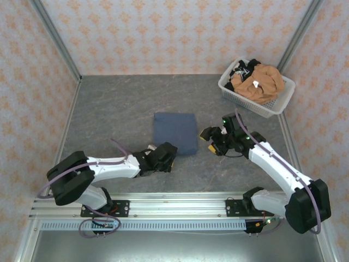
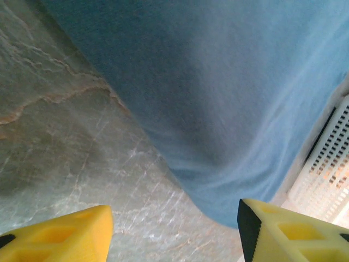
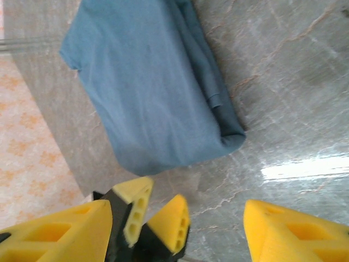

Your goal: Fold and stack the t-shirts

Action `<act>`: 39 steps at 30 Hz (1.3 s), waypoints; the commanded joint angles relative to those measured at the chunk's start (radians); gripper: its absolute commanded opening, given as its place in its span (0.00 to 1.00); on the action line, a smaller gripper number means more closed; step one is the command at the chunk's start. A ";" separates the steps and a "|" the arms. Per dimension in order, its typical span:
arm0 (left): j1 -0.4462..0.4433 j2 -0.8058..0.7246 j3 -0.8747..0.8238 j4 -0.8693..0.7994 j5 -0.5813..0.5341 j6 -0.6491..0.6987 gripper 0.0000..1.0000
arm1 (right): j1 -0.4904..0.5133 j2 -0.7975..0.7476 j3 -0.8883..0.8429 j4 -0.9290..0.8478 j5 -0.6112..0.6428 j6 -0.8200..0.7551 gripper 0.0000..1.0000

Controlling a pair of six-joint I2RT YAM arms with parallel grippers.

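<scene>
Two wedge-shaped yellow fingers (image 2: 60, 237) sit at the bottom of the left wrist view, both cut off by the lower edge. They stand spread wide with the grey marbled table (image 2: 82, 136) between them, so the left gripper (image 1: 165, 154) holds nothing. Ahead of its jaws the slate-blue t-shirt (image 2: 218, 93) is blurred and runs out of frame at the top and right, so its outline cannot be read there. A slice of the white lattice basket (image 2: 327, 174) shows beyond the right-hand jaw. The right gripper (image 1: 207, 135) likewise has its fingers (image 3: 289, 232) far apart and empty, cropped at the bottom. Between them sit the tips of the left gripper, with the shirt lying just beyond. It is soft, matte cloth folded into a neat rectangle, flat on the table, with layered edges and a rounded fold at the corner nearest the jaws. Well apart from both grippers, past the right one, the basket holds an orange-tan t-shirt (image 1: 262, 82) with a white tag (image 1: 255, 83). It lies crumpled over darker ones (image 1: 242, 68), which are mostly buried and hard to count.
</scene>
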 commanded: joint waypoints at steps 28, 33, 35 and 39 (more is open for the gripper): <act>0.191 0.225 0.007 0.245 -0.176 -0.095 0.00 | 0.004 -0.064 -0.040 0.044 -0.011 0.064 0.65; 0.357 0.179 -0.031 0.254 -0.111 0.054 0.00 | 0.002 -0.065 -0.043 0.043 -0.004 0.067 0.65; 0.455 0.167 -0.027 0.234 -0.042 0.163 0.00 | 0.003 -0.062 -0.042 0.046 -0.002 0.068 0.65; 0.644 0.162 -0.010 0.207 0.063 0.330 0.00 | 0.004 -0.048 -0.037 0.056 0.000 0.072 0.65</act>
